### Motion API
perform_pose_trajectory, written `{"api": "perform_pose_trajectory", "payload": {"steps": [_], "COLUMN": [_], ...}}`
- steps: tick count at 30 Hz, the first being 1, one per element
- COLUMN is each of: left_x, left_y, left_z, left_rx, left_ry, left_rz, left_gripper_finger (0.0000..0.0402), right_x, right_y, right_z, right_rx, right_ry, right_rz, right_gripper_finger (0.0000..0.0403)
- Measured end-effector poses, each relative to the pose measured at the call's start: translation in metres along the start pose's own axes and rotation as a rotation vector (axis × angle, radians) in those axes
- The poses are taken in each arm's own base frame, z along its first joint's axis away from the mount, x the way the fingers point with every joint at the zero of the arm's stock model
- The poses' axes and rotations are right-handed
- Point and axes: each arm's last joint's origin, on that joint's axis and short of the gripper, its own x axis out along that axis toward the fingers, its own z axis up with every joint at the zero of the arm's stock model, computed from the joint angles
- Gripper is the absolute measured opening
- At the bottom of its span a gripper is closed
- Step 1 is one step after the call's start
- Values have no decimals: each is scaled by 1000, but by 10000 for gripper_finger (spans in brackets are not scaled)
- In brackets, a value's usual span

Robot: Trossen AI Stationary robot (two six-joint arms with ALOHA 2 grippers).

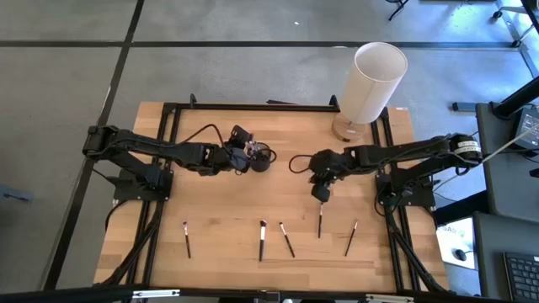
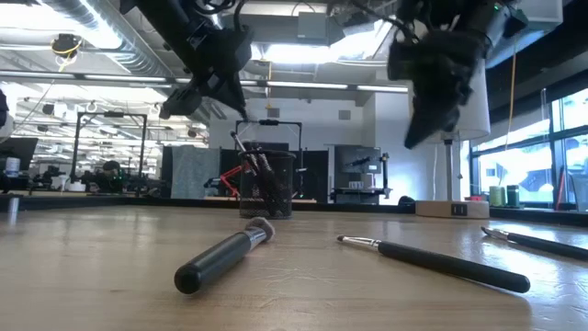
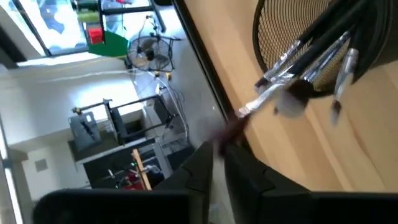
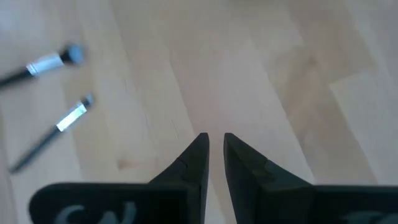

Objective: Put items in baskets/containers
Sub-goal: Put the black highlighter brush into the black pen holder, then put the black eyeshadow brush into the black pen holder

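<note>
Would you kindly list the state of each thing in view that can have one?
Mesh cup: upright, holding several brushes.
Brushes in the cup: leaning, heads up.
Five loose brushes: lying flat on the table, apart from each other.
Left gripper: beside the cup, fingers nearly closed on the head of a brush in the cup.
Right gripper: above the table near one brush, fingers nearly closed, empty.
White cylinder: upright at the table's far edge.

Bare wood between mesh cup [image 1: 260, 162] and 5 brushes [image 1: 262, 240].

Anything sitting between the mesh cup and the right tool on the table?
No. In the high view only bare wood lies between the mesh cup and the right tool; a loop of cable hangs near that arm.
</note>
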Motion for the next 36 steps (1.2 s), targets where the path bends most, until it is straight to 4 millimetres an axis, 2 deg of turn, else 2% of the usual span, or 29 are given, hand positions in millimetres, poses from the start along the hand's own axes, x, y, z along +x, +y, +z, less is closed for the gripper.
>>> {"api": "perform_pose_trajectory", "payload": {"steps": [6, 9, 12, 16, 21, 25, 30, 33, 36], "left_x": [0, 0, -3, -10, -22, -28, -30, -29, -28], "left_y": [-1, 0, -1, -6, -12, -19, -40, -55, -65], "left_z": [-1, -1, 1, 7, 16, 22, 24, 22, 20], "left_rx": [-90, -205, -362, -552, -768, -836, -889, -899, -901], "left_ry": [20, 28, 22, -25, -101, -153, -179, -177, -165], "left_rz": [-2, 16, 23, -6, -80, -133, -158, -175, -173], "left_gripper_finger": [84, 101, 112, 115, 116, 116, 116, 116, 116], "right_x": [-14, -17, -17, -18, -22, -25, -29, -28, -20], "right_y": [4, 2, 0, -2, 2, 11, 25, 33, 39], "right_z": [22, 26, 19, 2, -17, -25, -39, -39, -36], "right_rx": [113, 203, 259, 389, 454, 512, 595, 640, 668], "right_ry": [-108, -112, -34, 123, 236, 241, 309, 247, 167], "right_rz": [-38, -35, -34, -119, -232, -285, -304, -288, -231], "right_gripper_finger": [49, 49, 49, 49, 49, 49, 49, 55, 82]}}
